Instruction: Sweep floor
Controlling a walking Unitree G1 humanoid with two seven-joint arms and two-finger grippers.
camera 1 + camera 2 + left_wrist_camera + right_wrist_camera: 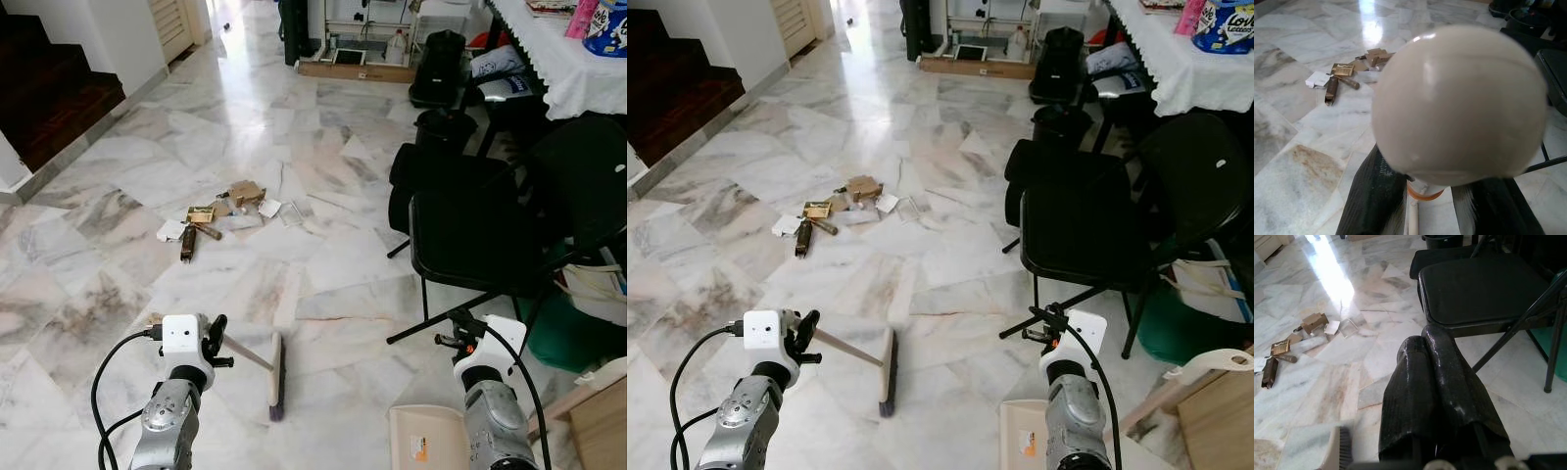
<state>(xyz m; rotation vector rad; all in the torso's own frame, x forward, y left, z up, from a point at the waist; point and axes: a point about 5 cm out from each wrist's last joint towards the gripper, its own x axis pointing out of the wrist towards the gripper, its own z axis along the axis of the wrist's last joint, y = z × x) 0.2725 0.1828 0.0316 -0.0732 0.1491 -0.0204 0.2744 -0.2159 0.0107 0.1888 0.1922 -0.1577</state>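
Left gripper [217,338] clamped on the broom [275,377]; litter [220,211] lies well ahead, black chair [470,230] beside the closed right gripper [1437,377].

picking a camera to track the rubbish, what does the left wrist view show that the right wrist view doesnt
Left wrist alone: the broom handle's rounded cream end cap, close up, with the left pincer shut on the handle. Right wrist alone: the right pincer, fingers together. Both: the black folding chair and the litter pile on the marble floor.
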